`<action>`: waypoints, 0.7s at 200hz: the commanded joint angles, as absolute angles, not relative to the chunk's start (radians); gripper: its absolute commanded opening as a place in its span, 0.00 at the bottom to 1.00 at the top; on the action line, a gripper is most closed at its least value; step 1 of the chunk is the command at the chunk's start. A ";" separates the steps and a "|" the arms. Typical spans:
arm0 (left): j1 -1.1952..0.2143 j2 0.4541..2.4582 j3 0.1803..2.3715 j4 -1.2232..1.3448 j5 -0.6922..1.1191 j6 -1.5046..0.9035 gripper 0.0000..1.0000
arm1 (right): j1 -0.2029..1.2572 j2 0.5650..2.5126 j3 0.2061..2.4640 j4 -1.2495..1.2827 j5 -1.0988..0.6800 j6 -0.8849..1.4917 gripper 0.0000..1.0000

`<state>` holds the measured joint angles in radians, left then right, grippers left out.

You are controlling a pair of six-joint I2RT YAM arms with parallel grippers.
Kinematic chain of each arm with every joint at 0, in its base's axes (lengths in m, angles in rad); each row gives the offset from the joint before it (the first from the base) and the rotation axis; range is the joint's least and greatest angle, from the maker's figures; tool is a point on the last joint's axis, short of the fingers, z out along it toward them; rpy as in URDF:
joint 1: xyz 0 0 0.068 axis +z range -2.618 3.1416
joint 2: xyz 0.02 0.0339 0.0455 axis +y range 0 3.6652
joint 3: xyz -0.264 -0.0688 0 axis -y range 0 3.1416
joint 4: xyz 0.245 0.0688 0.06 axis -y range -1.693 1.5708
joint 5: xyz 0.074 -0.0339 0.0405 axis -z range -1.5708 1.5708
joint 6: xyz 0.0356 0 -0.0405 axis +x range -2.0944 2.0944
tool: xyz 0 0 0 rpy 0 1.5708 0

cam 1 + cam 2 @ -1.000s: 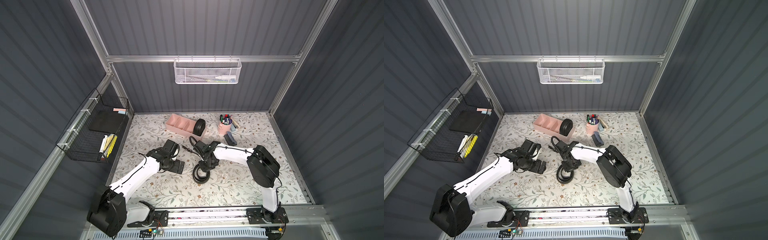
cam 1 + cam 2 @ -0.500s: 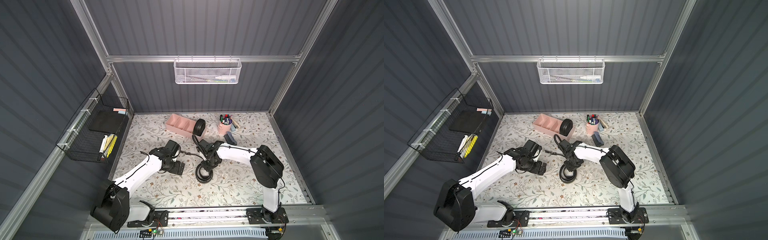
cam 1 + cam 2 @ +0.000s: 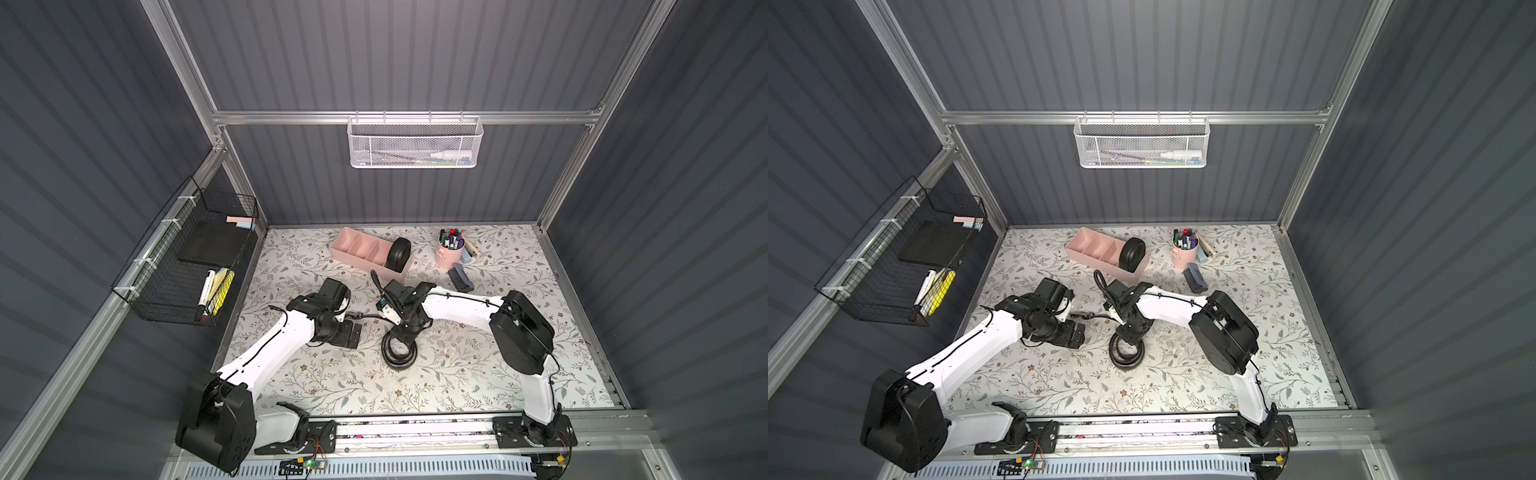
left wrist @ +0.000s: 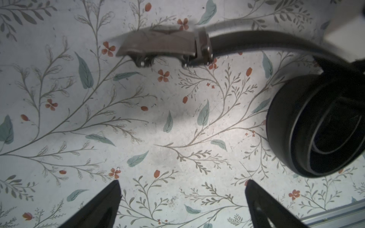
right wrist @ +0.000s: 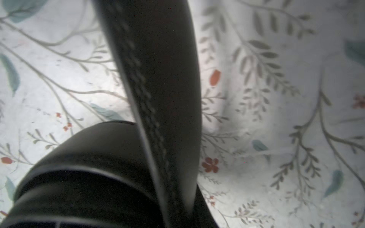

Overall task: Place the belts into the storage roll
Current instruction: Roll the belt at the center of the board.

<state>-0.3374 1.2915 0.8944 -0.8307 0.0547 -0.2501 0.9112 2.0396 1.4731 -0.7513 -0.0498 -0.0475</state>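
Note:
One belt [image 3: 398, 254] stands rolled like a tyre in the end compartment of the storage roll [image 3: 353, 245], the pale pink tray at the back; both top views show it. The other belt lies as a loose coil [image 3: 400, 355] on the floral table. Its strap [image 5: 162, 79] rises into my right gripper [image 3: 405, 330], which is shut on it; the fingers are hidden behind the strap in the right wrist view. The metal buckle [image 4: 164, 44] sticks out level above the table towards my left gripper [image 4: 182, 181]. That gripper stands open just short of the buckle, with nothing between its fingers.
A pink cup of markers [image 3: 449, 253] and a dark blue case [image 3: 462, 279] sit at the back right. A black wire basket [image 3: 195, 266] hangs on the left wall, and a white mesh basket [image 3: 414, 143] on the back rail.
The belt's buckle end has swung a little further round towards my left gripper. The left arm has shifted slightly to the left. The right gripper keeps its hold.

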 commanded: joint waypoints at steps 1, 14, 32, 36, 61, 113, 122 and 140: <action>-0.303 1.320 0.940 -0.838 0.090 -0.196 0.99 | 0.924 2.022 1.468 -0.794 -0.057 -0.167 0.00; -0.292 1.331 0.948 -0.826 0.105 -0.196 0.99 | 0.916 2.015 1.445 -0.776 -0.035 -0.179 0.00; -0.291 1.339 0.946 -0.801 0.129 -0.197 0.99 | 0.895 2.039 1.470 -0.818 -0.049 -0.179 0.00; -0.291 1.340 0.943 -0.794 0.140 -0.196 0.99 | 0.891 2.043 1.474 -0.822 -0.054 -0.178 0.00; -0.291 1.369 0.913 -0.721 0.236 -0.150 0.99 | 0.880 2.061 1.482 -0.821 -0.026 -0.159 0.00; -0.295 1.466 0.888 -0.559 0.358 -0.173 0.99 | 0.865 2.059 1.468 -0.796 -0.041 -0.089 0.00; -0.301 1.485 0.894 -0.551 0.351 -0.168 0.99 | 0.865 2.059 1.466 -0.796 -0.041 -0.089 0.00; -0.334 1.523 0.911 -0.554 0.308 -0.139 0.99 | 0.864 2.061 1.466 -0.800 -0.035 -0.093 0.00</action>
